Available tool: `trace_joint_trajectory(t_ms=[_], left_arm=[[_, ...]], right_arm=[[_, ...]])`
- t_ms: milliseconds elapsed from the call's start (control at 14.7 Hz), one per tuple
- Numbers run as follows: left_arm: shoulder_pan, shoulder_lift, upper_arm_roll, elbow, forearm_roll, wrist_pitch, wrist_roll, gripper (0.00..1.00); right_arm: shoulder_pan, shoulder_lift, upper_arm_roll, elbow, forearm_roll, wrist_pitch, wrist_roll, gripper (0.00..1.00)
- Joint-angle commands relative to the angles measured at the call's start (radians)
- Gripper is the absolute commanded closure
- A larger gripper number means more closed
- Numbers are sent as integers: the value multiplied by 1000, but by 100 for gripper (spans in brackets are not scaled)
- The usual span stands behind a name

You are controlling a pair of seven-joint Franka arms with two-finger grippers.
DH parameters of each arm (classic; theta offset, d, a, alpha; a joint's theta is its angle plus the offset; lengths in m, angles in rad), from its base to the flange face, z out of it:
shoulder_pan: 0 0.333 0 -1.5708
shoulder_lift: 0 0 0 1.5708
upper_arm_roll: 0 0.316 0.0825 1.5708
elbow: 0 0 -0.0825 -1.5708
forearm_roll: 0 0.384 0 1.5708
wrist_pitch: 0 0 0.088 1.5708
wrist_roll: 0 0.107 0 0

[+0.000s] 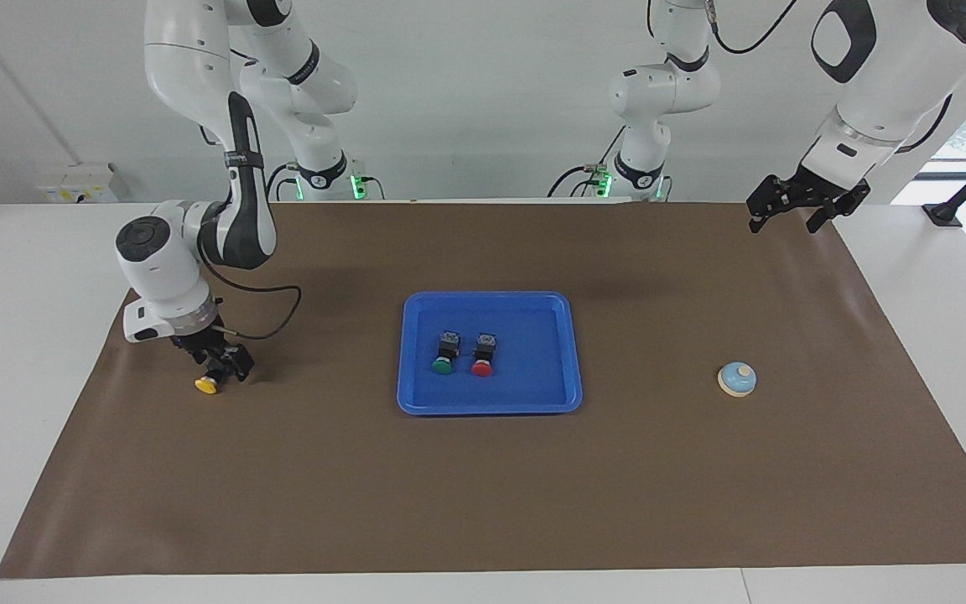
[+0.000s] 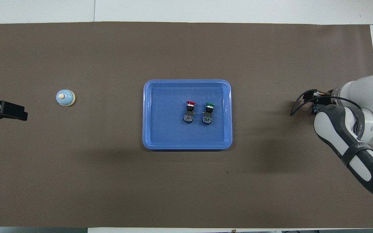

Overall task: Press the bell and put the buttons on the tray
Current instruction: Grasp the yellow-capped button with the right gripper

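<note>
Facing view: the right gripper is down at the brown mat near the right arm's end of the table, its jaws standing wide around the black body of the yellow button, whose yellow cap pokes out just below the fingers and lies on the mat; the jaws have not closed on it, so nothing is held yet; in the overhead view the arm's own white wrist hides this gripper and the button almost wholly; the step in hand looks to be the pickup of this last button; the next move would call for closing squarely on the black body, lifting clear, and carrying it toward the middle of the table; there the blue tray sits, with the green button and the red button already lying side by side inside it, caps pointing away from the robots, and bare floor beside them for a third; well apart, toward the left arm's end, the bell stands alone on the mat; the left gripper waits high over the mat's edge near its own base, jaws wide open and empty.
</note>
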Motion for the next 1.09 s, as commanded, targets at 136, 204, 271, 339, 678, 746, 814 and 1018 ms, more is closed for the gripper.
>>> trace_joint_trajectory(t_ms=[136, 204, 271, 339, 678, 746, 814, 1018], left_arm=[[4, -24, 3, -25, -8, 3, 14, 0], [4, -24, 3, -25, -8, 3, 14, 0], [4, -26, 3, -25, -8, 3, 14, 0], [4, -24, 3, -25, -8, 3, 14, 0], [4, -26, 3, -25, -8, 3, 14, 0], [4, -24, 3, -25, -8, 3, 14, 0], [4, -26, 3, -25, -8, 3, 14, 0], [4, -24, 3, -25, -8, 3, 16, 0]], right_arm=[[-20, -3, 16, -14, -15, 23, -11, 38], [-21, -3, 15, -14, -15, 22, -12, 50], [-22, -3, 16, -14, -15, 22, -12, 61], [-22, -3, 16, -14, -15, 21, -14, 74], [-12, -8, 16, -4, -15, -7, -32, 100], [-2, -16, 18, 9, -15, -37, -29, 100], [9, -22, 27, 45, -12, -95, -20, 100], [90, -31, 30, 163, 4, -258, 37, 100]])
